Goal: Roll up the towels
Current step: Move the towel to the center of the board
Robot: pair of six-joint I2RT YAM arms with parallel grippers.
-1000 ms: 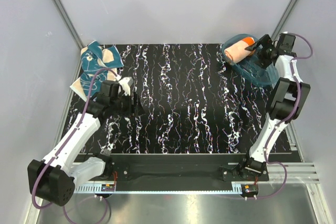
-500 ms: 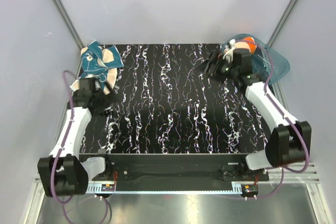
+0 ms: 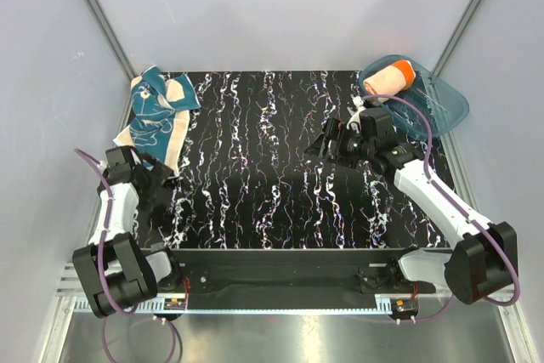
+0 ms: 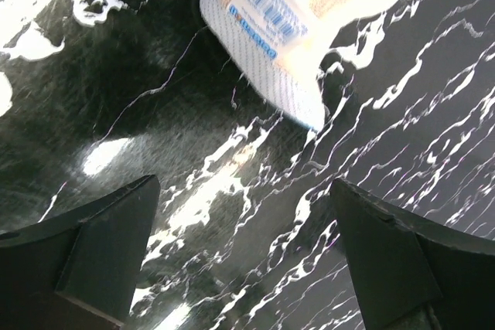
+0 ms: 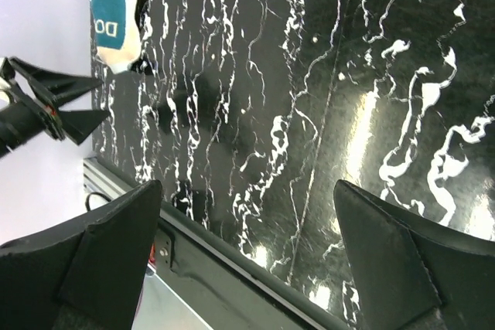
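From above, the left gripper (image 3: 160,178) hangs over the black marbled table (image 3: 272,210), with the teal-blue towel (image 3: 157,112) lying rumpled just beyond its tips. The right gripper (image 3: 321,144) hovers mid-table; well behind it, the orange towel (image 3: 387,76) sits rolled up in the translucent tub (image 3: 446,108).

The left wrist camera shows the jaws spread wide with nothing between them. The teal-blue towel's near corner, bearing a white printed label (image 4: 267,44), lies ahead of the tips and apart from them.

The right wrist camera shows that arm's jaws equally wide and bare, the rumpled towel far ahead, toward the left finger's side.

One towel looks finished and the second roll not yet begun. The next move likely calls for the left jaws to come down on that near corner and pinch the thin cloth off the table.
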